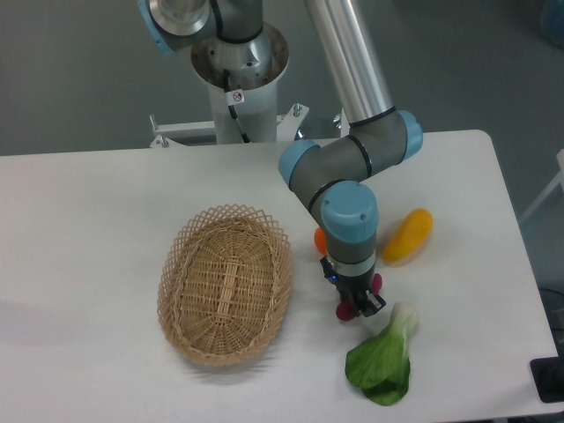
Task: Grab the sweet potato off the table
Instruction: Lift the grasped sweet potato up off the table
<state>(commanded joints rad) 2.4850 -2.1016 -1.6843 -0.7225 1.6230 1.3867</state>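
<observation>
Now: gripper [356, 306] pointing down, jaws closed around the sweet potato [350, 309] | potato low over white table [106, 220], between wicker basket [226, 284] and bok choy [383, 357].

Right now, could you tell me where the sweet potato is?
The sweet potato sits at the gripper, right of the wicker basket and just above-left of the leafy green.
</observation>
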